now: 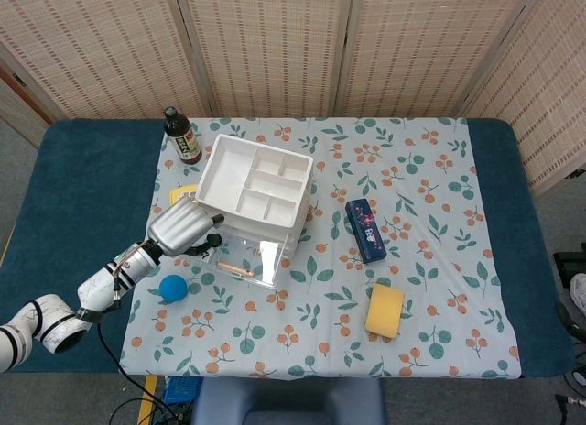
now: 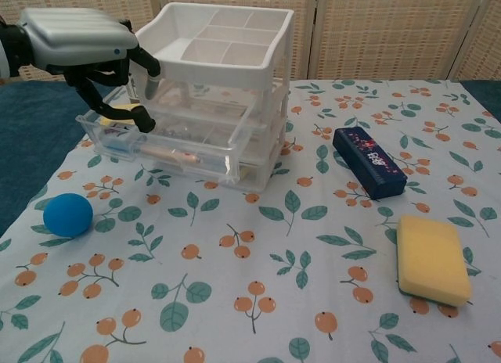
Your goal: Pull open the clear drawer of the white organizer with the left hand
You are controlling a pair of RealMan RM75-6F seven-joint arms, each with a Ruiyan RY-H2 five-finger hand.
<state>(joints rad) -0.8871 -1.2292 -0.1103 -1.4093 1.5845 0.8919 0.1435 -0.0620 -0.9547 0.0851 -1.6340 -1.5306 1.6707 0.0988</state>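
Note:
The white organizer point(image 1: 255, 191) point(image 2: 223, 42) stands on the floral cloth, left of centre. Its clear drawer point(image 1: 245, 260) point(image 2: 188, 144) sticks out toward me, with an orange pen point(image 1: 236, 269) and other small items inside. My left hand point(image 1: 180, 228) point(image 2: 82, 38) hovers at the drawer's left end, beside the organizer's top tray. The dark fingers point(image 2: 142, 117) curl down and hang just above the drawer. Neither view shows my right hand.
A blue ball point(image 1: 172, 288) point(image 2: 68, 214) lies on the cloth just in front of my left arm. A dark bottle point(image 1: 182, 136) stands behind the organizer. A blue box point(image 1: 364, 230) point(image 2: 368, 161) and a yellow sponge point(image 1: 385, 310) point(image 2: 432, 259) lie to the right.

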